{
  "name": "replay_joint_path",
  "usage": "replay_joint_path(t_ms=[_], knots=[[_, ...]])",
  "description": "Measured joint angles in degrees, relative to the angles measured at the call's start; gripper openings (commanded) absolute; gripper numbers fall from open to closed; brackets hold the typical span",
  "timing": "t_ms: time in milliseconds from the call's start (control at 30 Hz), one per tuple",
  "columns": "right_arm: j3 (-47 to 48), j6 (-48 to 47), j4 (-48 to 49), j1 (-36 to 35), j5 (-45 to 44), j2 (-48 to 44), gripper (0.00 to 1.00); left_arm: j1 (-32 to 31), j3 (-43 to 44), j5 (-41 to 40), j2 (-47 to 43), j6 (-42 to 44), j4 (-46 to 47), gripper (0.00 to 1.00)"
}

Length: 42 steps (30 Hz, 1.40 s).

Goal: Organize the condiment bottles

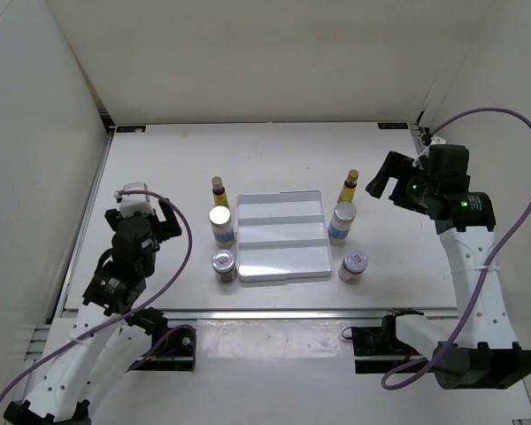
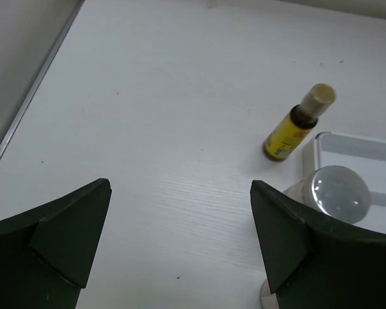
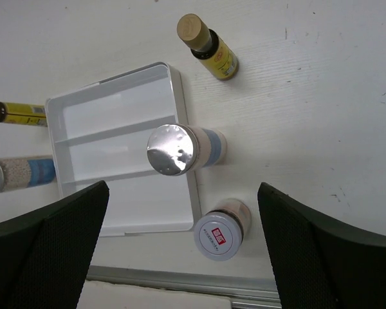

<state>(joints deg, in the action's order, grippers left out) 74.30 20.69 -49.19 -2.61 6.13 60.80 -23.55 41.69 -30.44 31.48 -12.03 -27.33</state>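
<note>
A white tray (image 1: 281, 252) lies mid-table. Along its left side stand a yellow bottle (image 1: 218, 189), a white blue-labelled cylinder (image 1: 220, 223) and a dark jar (image 1: 224, 265). Along its right side stand a yellow bottle (image 1: 349, 186), a cylinder (image 1: 342, 220) and a jar (image 1: 353, 264). My left gripper (image 1: 166, 220) is open and empty, left of that row; its wrist view shows the yellow bottle (image 2: 299, 122) and cylinder (image 2: 338, 193). My right gripper (image 1: 382, 181) is open and empty above the right row: bottle (image 3: 209, 48), cylinder (image 3: 183, 149), jar (image 3: 220, 230).
The tray (image 3: 116, 109) has three long compartments holding nothing. White walls enclose the table at the back and both sides. A metal rail (image 1: 248, 314) runs along the near edge, with the arm bases below it.
</note>
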Motion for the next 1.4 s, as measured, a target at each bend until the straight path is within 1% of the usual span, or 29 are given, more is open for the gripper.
replay_joint_path(t_ms=[67,200,400,533,633,733,833,933,1100,1233,1300,1400], knots=[[0.6,-0.7,-0.8,-1.1,-1.9,0.0,1.0,-0.3,-1.2,-2.3,0.8,-1.0,-1.5,1.0],[0.5,-0.5,-2.5,-1.8,-4.4,0.0,1.0,-0.6,-1.3,-1.8,0.7,-1.8,-1.2,1.0],[0.4,-1.8,-4.7,-1.1,-1.4,1.3,1.0,-1.1,-1.6,2.5,0.7,-3.0,-0.8,1.0],[0.4,-2.2,-5.8,-1.2,-1.5,5.4,1.0,-1.2,-1.8,5.2,2.1,-3.6,-0.9,1.0],[0.2,-2.5,-7.4,-1.4,-2.4,10.6,1.0,-1.2,-1.8,5.4,4.4,-3.6,-1.4,1.0],[-0.6,-2.5,-8.2,-2.3,-4.3,13.9,0.97,-1.2,-1.8,5.4,5.1,-3.5,-2.4,1.0],[-1.6,-2.1,-8.7,-3.5,-5.4,14.6,0.94,-1.2,-1.8,5.3,4.7,-3.5,-2.5,1.0],[-3.6,-1.1,-9.0,-5.9,-6.2,14.5,0.94,-1.2,-1.8,4.9,4.7,-3.5,-2.4,1.0],[-10.5,2.1,-9.1,-11.3,-7.0,13.3,0.94,-1.2,-1.9,4.2,4.9,-3.5,-2.4,1.0],[-14.0,4.9,-9.3,-13.4,-7.7,13.3,0.94,-1.2,-2.0,4.0,5.0,-3.5,-2.2,1.0],[-15.3,6.1,-9.1,-14.1,-7.8,13.5,0.9,-1.2,-2.1,3.9,5.2,-3.5,-2.0,1.0],[-17.1,7.9,-8.6,-15.4,-7.9,14.4,0.81,-1.2,-3.0,3.5,5.2,-3.3,-1.5,1.0]])
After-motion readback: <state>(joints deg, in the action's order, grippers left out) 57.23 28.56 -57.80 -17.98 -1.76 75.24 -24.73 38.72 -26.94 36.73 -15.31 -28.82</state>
